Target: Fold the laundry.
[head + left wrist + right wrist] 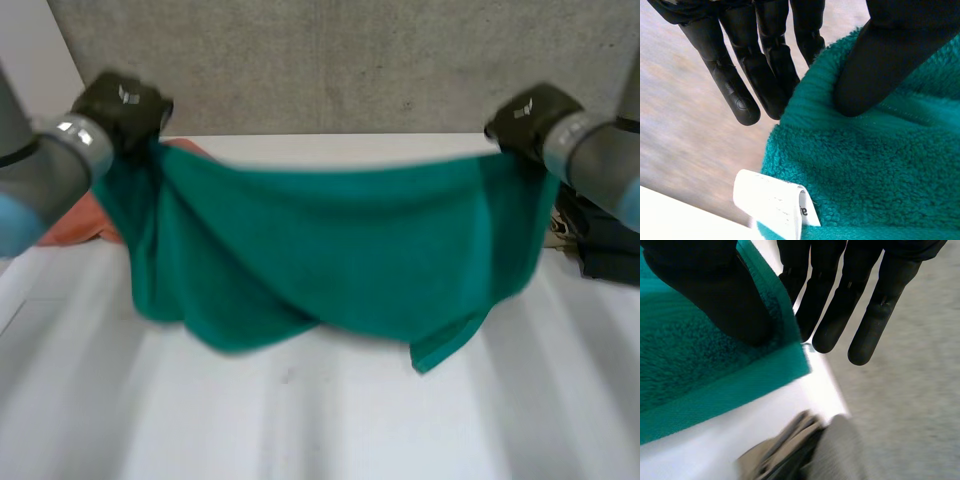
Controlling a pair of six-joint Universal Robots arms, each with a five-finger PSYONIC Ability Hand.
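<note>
A green towel (340, 250) hangs stretched between my two hands above the white table (330, 420), its lower edge sagging onto the tabletop. My left hand (122, 105) holds the towel's upper left corner. In the left wrist view its thumb (890, 55) presses the green towel (875, 170) against the straight fingers (740, 85), and a white label (772, 202) sticks out below. My right hand (535, 115) holds the upper right corner; there the thumb (720, 295) pinches the towel's hem (715, 405) against the fingers (850, 305).
An orange cloth (85, 225) lies on the table behind the towel's left side. Dark and grey laundry (595, 240) is piled at the table's right edge, also seen under my right hand as a grey garment (805, 450). A grey wall (340, 60) stands behind.
</note>
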